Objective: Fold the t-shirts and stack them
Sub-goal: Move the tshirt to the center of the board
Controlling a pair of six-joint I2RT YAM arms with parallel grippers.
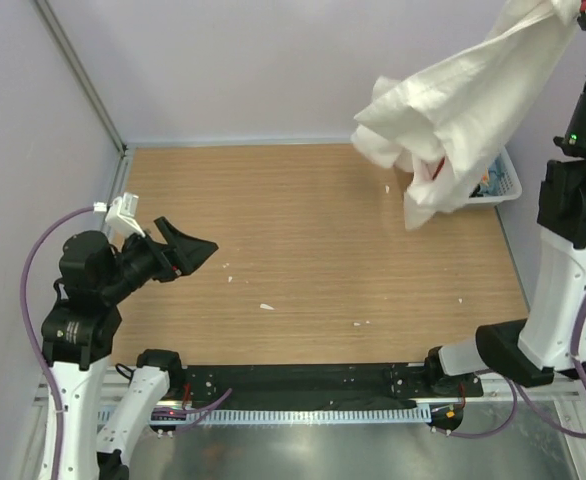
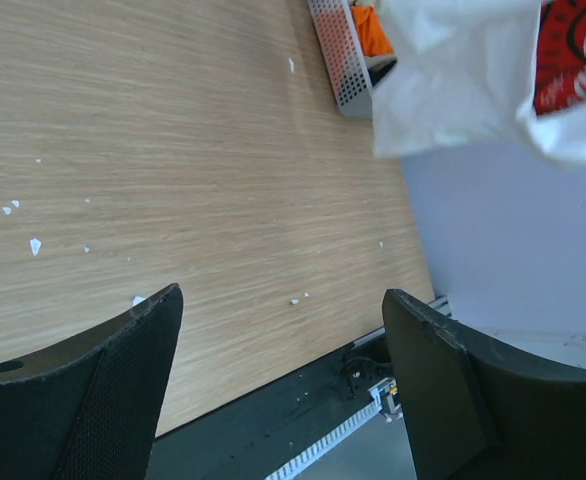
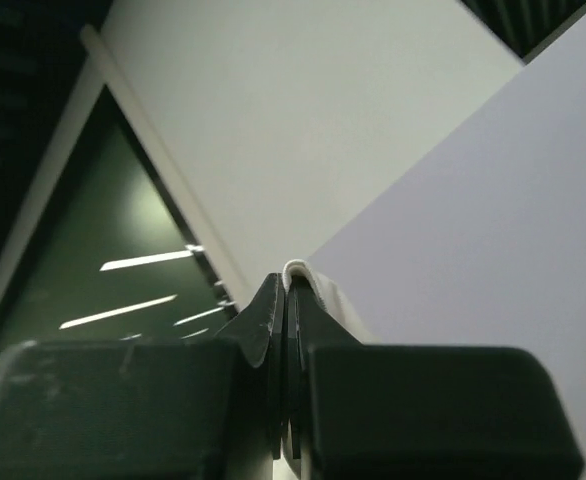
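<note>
Black left pincer (image 2: 281, 293), white arms (image 1: 558, 300), purple cables (image 1: 35, 250)

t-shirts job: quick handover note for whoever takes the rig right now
Right gripper: shut on an edge of the white shirt, held high at the far right, hanging over the basket.
Left gripper: open, empty, high over the table at left.
An orange shirt lies in the basket; its other contents are unclear.
Done: one shirt in the air; nothing folded, no stack.
Left: lay the white shirt flat, fold it, then the rest.
</note>
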